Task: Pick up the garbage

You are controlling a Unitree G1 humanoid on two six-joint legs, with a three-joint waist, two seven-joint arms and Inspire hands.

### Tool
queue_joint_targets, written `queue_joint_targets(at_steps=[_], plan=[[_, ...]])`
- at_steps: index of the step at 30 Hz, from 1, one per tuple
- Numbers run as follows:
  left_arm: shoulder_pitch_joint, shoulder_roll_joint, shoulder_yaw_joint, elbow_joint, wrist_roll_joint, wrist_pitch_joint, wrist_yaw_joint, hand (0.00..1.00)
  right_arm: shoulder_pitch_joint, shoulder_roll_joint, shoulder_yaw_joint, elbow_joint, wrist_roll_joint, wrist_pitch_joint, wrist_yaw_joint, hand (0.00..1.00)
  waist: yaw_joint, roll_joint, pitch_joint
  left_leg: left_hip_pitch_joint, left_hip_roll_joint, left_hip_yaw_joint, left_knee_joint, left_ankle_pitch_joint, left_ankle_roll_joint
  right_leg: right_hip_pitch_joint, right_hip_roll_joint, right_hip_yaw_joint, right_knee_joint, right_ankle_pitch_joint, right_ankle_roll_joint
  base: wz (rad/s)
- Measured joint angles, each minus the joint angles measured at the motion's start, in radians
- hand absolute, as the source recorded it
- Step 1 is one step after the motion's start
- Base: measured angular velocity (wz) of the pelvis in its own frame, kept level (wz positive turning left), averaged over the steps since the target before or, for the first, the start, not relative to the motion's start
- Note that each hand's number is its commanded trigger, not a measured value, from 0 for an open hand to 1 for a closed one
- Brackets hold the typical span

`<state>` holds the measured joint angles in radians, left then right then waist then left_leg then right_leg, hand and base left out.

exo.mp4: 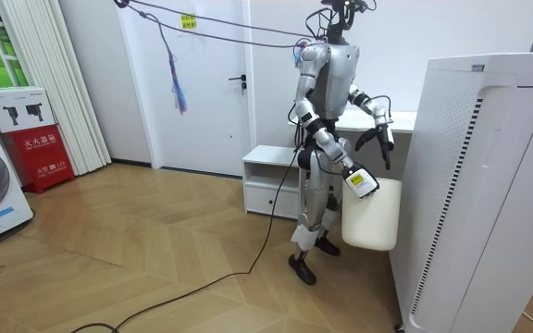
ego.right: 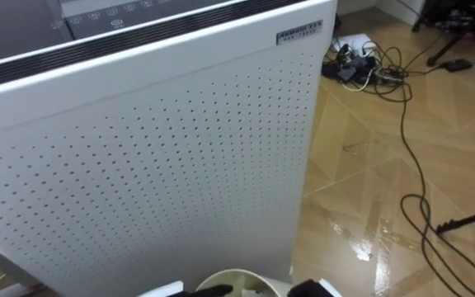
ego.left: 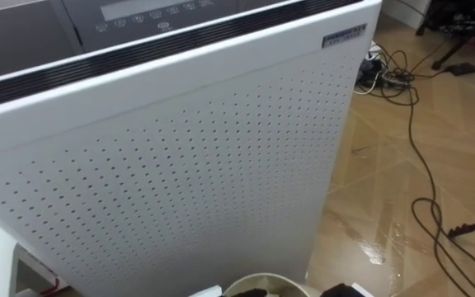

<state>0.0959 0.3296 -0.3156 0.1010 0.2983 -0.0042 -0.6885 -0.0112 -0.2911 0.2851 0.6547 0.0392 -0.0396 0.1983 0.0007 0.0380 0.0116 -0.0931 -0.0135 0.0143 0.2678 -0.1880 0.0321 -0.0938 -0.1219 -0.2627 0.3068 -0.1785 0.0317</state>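
A cream waste bin [exo.mp4: 371,215] hangs at my right hand [exo.mp4: 359,179], whose fingers curl over its top edge. In the left eye view only the bin's rim [ego.left: 264,281] shows at the bottom edge, with my dark right hand [ego.left: 343,290] just to its right. My left hand [exo.mp4: 380,135] is raised at waist height in front of me, fingers hanging loose and holding nothing. No loose garbage is in sight. The bin's inside is hidden.
I stand close to a tall white perforated air purifier [ego.left: 171,165], also in the room view [exo.mp4: 479,185]. Black cables [ego.left: 423,165] and a power strip [ego.left: 373,73] lie on the wooden floor to my right. A low white cabinet [exo.mp4: 271,176] stands behind me.
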Motion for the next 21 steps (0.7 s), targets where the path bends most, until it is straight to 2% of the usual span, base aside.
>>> queue_joint_targets(at_steps=[7, 11, 13, 16, 19, 20, 21], plan=[[0.042, 0.001, 0.0, 0.021, -0.026, 0.071, -0.063, 0.0, 0.018, -0.016, -0.001, 0.0, -0.002, 0.035, 0.001, 1.0, -0.019, -0.009, 0.0015, 0.013, -0.001, 0.007, -0.004, 0.0, 0.0, 0.009, -0.001, 0.013, 0.002, -0.004, 0.003, -0.02], [0.08, 0.002, 0.001, 0.021, -0.026, 0.09, -0.088, 0.0, 0.037, -0.023, -0.01, -0.007, -0.002, 0.051, 0.007, 1.0, -0.022, -0.015, 0.0013, 0.022, -0.001, 0.012, -0.01, 0.0, 0.0, 0.011, 0.001, 0.016, 0.001, -0.005, 0.003, -0.02], [0.096, 0.002, 0.006, 0.045, -0.048, 0.092, -0.104, 0.0, 0.074, -0.029, -0.026, -0.019, -0.001, 0.054, 0.008, 1.0, -0.018, -0.015, 0.0015, 0.033, 0.0, 0.012, -0.017, 0.0, 0.0, 0.019, 0.002, 0.016, -0.002, -0.005, 0.003, -0.03], [0.139, 0.001, 0.043, 0.08, -0.075, 0.109, -0.1, 0.0, 0.124, -0.03, -0.034, -0.045, 0.0, 0.063, -0.002, 1.0, -0.003, -0.014, 0.0, 0.056, 0.002, 0.028, -0.034, -0.002, -0.002, 0.026, 0.007, 0.032, -0.007, -0.01, 0.003, -0.14], [0.175, -0.009, 0.08, 0.163, -0.142, 0.108, -0.059, 0.0, 0.168, -0.029, -0.042, -0.048, 0.005, 0.063, -0.022, 1.0, 0.004, -0.015, -0.0009, 0.091, 0.002, 0.04, -0.055, -0.002, -0.003, 0.046, 0.011, 0.039, -0.016, -0.01, 0.003, -0.12], [0.197, -0.011, 0.094, 0.179, -0.16, 0.108, -0.034, 0.0, 0.18, -0.028, -0.052, -0.048, 0.005, 0.062, -0.025, 1.0, 0.004, -0.007, -0.0086, 0.096, 0.003, 0.041, -0.06, -0.003, -0.004, 0.048, 0.012, 0.04, -0.016, -0.011, 0.003, -0.09], [0.203, -0.012, 0.097, 0.189, -0.17, 0.106, -0.024, 0.0, 0.186, -0.028, -0.057, -0.048, 0.005, 0.062, -0.027, 1.0, 0.003, -0.006, -0.0089, 0.099, 0.002, 0.041, -0.064, -0.003, -0.004, 0.051, 0.011, 0.04, -0.016, -0.012, 0.004, 0.0]])
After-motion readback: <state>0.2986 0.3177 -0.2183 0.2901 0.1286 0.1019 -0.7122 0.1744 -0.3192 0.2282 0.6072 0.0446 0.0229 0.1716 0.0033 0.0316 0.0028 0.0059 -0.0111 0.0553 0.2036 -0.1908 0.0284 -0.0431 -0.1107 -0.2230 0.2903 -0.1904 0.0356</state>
